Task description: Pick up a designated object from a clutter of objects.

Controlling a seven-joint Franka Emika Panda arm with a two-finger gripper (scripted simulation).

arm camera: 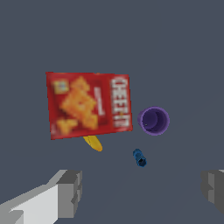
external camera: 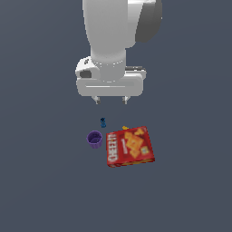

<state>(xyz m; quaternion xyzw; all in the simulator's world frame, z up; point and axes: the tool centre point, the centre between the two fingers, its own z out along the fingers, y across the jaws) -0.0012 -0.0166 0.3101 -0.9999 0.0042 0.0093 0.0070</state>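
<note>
End effector [external camera: 110, 100] hangs above the clutter with its two fingers spread wide, nothing between them, clear of every object on the grey tabletop [external camera: 41, 181]. The small dark-blue dumbbell piece [external camera: 103, 122] lies free on the tabletop just behind the upright purple cup [external camera: 94, 139], apart from it. The red cracker box [external camera: 130, 146], lying flat face-up, reads "CHEEZ-IT" in white down one edge beside the cup, and a tiny yellow item [external camera: 125, 128] pokes out at its far edge.

Printed cardboard cracker box [external camera: 130, 146]; matt purple cup [external camera: 94, 139]; glossy white arm [external camera: 118, 31]
</note>
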